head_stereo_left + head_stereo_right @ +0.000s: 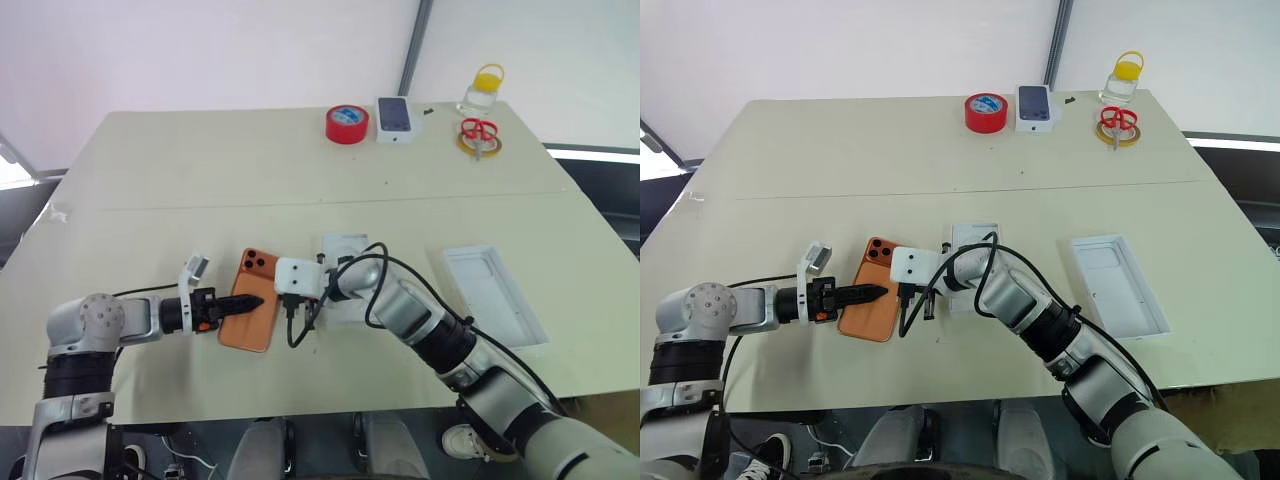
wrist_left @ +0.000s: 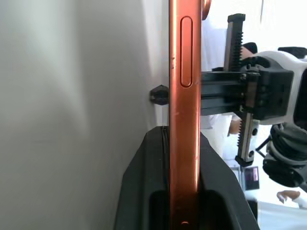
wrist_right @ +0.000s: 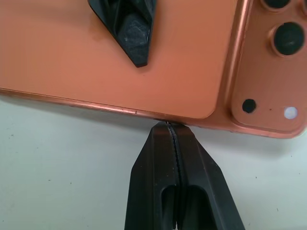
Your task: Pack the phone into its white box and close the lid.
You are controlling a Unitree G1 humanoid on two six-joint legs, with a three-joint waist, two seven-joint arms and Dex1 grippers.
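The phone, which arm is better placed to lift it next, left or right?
Probably the left. The left gripper is clamped on the phone, a finger on each face. The right gripper is shut, its tips only at the phone's edge, holding nothing.

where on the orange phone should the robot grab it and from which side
By its long edges, coming in from the robot's left. The phone is thin and flat, back up, so only the thin faces give purchase. The left gripper is already clamped across its thickness, one finger on the back, one under it, as the left wrist view shows. The right gripper, shut, props the opposite long edge off the table.
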